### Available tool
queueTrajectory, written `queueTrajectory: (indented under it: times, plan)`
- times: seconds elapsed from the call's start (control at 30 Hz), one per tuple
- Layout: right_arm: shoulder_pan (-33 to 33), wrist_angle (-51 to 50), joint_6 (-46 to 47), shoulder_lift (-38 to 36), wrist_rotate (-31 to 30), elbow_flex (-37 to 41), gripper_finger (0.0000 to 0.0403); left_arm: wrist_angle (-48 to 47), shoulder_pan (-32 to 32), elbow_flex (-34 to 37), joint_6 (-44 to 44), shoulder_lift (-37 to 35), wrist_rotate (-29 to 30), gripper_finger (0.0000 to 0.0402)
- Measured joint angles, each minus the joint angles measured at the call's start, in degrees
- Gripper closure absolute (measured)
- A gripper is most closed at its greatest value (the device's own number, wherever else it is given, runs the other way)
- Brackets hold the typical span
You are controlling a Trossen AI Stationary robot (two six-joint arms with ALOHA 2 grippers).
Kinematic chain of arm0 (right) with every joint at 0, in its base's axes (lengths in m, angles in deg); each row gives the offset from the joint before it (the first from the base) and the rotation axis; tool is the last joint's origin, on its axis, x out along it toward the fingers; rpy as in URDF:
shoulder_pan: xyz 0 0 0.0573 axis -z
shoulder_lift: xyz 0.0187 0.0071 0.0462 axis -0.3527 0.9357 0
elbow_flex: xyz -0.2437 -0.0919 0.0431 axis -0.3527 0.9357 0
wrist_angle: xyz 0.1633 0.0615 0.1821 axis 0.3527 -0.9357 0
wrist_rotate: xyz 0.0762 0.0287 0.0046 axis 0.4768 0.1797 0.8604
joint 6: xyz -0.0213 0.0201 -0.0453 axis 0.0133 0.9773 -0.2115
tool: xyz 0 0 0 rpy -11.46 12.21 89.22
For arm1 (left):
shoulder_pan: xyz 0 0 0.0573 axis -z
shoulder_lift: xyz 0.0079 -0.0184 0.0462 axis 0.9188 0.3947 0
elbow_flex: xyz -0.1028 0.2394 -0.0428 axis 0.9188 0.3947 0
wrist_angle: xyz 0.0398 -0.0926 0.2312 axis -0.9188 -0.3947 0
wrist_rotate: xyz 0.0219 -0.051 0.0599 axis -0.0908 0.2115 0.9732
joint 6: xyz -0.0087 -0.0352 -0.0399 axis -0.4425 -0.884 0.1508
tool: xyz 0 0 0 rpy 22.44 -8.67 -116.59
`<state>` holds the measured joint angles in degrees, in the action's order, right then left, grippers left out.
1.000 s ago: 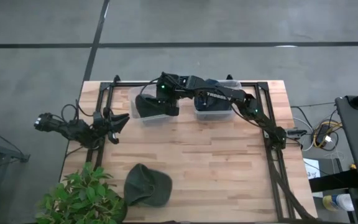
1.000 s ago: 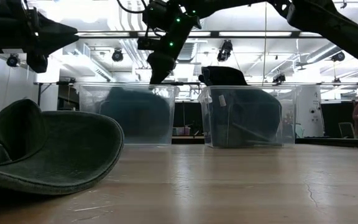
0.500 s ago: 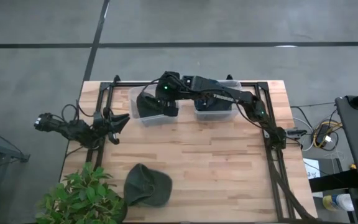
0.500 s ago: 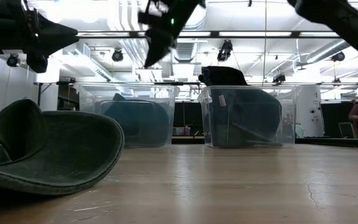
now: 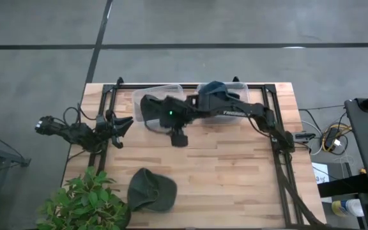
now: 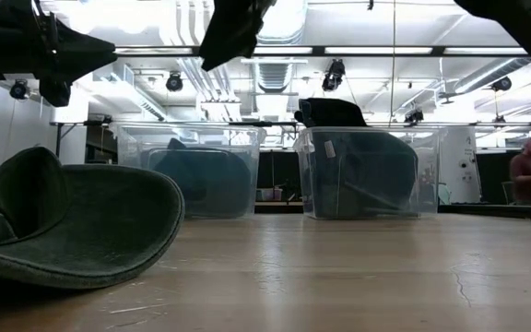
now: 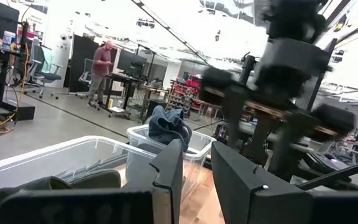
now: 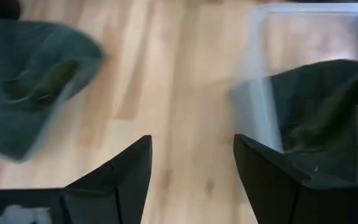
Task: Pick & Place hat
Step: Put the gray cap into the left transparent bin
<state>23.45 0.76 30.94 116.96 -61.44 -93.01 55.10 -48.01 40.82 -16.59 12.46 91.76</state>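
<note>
- Wooden worktop (image 5: 235, 166), grey floor all round, potted plant (image 5: 82, 201) at the near left corner.
- Two clear bins at the far edge: left bin (image 5: 147, 108) with a dark hat already in it, right bin (image 5: 225, 96) with a bluish one piled on top.
- One green hat (image 5: 151, 190) on the worktop just beside the plant, well apart from both arms, so probably that one left to do.
- Right gripper (image 5: 179, 137) just in front of the left bin, jaws wide and empty.
- Left gripper (image 5: 121, 124) parked at the left edge, jaws a narrow gap, nothing held.
- Low view cuts off both arms up top; bin contents murky through the plastic.
</note>
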Motion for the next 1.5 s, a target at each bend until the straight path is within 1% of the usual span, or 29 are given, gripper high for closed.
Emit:
queueTrajectory:
  times: [0.13,0.3,0.43,0.8,1.0,1.2,1.5]
  plan:
    - [-3.5,-0.1,0.3,0.6,1.4,0.3,0.0182,0.1,0.0,0.0,0.0,0.0,0.0,0.0321]
    - [-6.9,1.1,0.7,2.7,1.6,0.3,0.0181,0.6,0.0,0.0,1.2,0.0,0.7,0.0321]
    - [-8.3,1.0,4.4,5.4,1.6,0.3,0.0182,1.4,0.0,0.0,1.3,0.0,0.7,0.0321]
    - [-10.2,-0.3,10.7,11.2,2.0,0.4,0.0182,-0.2,0.1,0.0,1.0,0.0,0.7,0.0321]
    - [-10.3,-0.2,13.7,12.6,2.6,0.5,0.0182,-2.7,0.1,0.0,0.8,0.0,0.7,0.0321]
    - [-11.0,2.4,16.9,13.6,8.5,0.5,0.0182,-2.6,0.0,0.0,1.0,0.0,0.7,0.0321]
    - [-13.0,6.4,19.0,16.1,8.5,0.5,0.0181,-2.6,0.0,0.0,0.8,0.0,0.7,0.0321]
